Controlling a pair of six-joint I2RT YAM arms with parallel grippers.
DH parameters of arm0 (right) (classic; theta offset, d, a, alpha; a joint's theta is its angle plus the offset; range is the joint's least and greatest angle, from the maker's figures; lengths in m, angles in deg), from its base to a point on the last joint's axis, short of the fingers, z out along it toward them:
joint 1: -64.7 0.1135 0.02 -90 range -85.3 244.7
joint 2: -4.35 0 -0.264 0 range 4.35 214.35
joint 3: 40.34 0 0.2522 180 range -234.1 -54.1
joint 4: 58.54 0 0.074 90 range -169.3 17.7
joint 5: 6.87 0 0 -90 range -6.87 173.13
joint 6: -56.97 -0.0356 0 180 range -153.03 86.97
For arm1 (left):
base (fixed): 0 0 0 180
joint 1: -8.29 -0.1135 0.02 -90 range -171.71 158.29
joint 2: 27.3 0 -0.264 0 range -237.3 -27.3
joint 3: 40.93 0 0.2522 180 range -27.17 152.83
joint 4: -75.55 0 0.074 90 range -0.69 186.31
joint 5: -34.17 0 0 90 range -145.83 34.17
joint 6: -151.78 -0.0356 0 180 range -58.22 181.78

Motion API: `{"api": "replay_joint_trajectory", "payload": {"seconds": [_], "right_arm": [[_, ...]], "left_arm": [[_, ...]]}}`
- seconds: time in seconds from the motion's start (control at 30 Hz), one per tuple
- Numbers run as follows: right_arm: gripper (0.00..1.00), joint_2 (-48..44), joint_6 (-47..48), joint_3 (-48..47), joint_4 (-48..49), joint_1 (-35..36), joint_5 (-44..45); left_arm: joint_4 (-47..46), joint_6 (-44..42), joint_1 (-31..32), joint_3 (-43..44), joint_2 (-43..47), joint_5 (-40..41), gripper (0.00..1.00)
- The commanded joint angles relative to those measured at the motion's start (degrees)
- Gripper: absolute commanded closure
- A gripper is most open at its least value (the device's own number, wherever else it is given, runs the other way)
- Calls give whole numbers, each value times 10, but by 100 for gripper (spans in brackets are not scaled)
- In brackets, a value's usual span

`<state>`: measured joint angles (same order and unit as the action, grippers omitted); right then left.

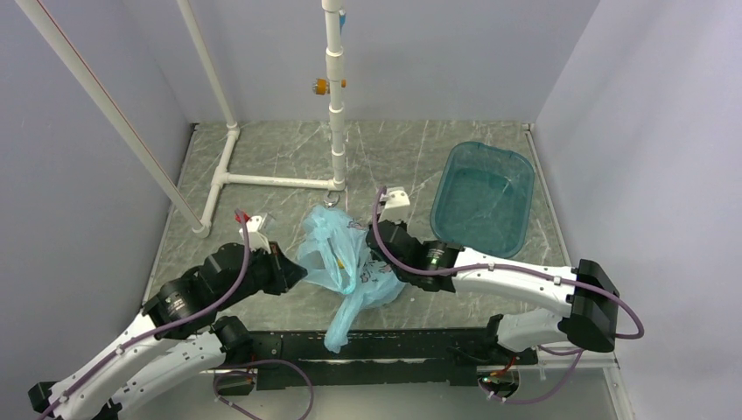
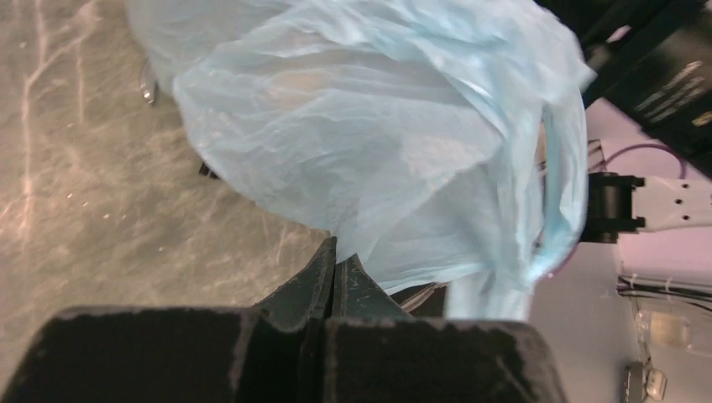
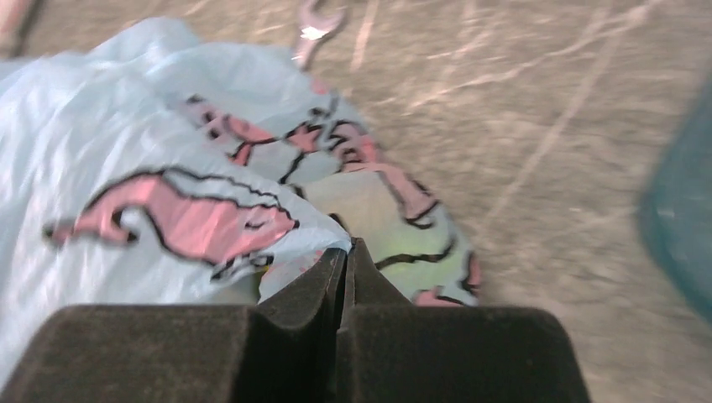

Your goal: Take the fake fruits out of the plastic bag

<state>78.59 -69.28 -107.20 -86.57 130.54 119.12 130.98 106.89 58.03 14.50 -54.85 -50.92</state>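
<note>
The light blue plastic bag [image 1: 337,254] with its pink and black print sits bunched between my two grippers near the table's front, a tail hanging over the edge. My left gripper [image 1: 297,278] is shut, and its tips [image 2: 336,260] pinch the bag's film [image 2: 378,159]. My right gripper [image 1: 378,262] is also shut [image 3: 348,252], with a fold of the bag [image 3: 193,193] caught at its tips. A bright green fruit [image 3: 378,222] shows through the film just beyond the right fingers. A yellow-orange fruit [image 1: 344,262] glints inside the bag. Any other fruit is hidden.
A rigid teal tub [image 1: 483,197] stands at the back right, close to the right arm. A white pipe frame [image 1: 337,131] rises behind the bag, with a metal hook [image 3: 312,29] lying by its foot. Grey walls close in the table.
</note>
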Motion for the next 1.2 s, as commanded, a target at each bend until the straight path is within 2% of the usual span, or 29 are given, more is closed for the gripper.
{"api": "replay_joint_trajectory", "payload": {"seconds": [0.0,0.2,0.3,0.37,0.47,0.53,0.6,0.67,0.77,0.83,0.9,1.03,1.17], "right_arm": [[100,-38,1,-42,-117,-27,154],[100,-99,42,-39,-155,-61,183],[100,-111,72,-48,-142,-63,96],[92,-119,75,-56,-140,-60,27],[68,-138,64,-45,-132,-59,-87],[54,-151,48,-36,-132,-49,-124],[37,-163,23,-28,-133,-32,-135],[25,-166,-10,-27,-142,-19,-141],[9,-160,-76,-26,-155,-1,-138],[2,-151,-120,-18,-148,10,-135],[0,-138,-170,-4,-137,26,-116],[0,-98,-246,25,-123,58,-55],[4,-81,-258,41,-104,69,-34]], "left_arm": [[73,30,1,10,11,61,100],[85,58,0,-8,16,77,100],[67,48,0,-13,9,61,100],[55,35,0,-11,3,48,100],[39,-7,0,0,-9,15,99],[40,-30,1,13,-15,4,88],[41,-59,0,31,-20,2,70],[39,-94,1,52,-29,2,52],[50,-161,0,106,-71,10,31],[63,-202,1,144,-112,14,14],[71,-237,0,177,-161,10,1],[81,-256,0,228,-244,63,1],[64,-243,0,227,-277,123,1]]}}
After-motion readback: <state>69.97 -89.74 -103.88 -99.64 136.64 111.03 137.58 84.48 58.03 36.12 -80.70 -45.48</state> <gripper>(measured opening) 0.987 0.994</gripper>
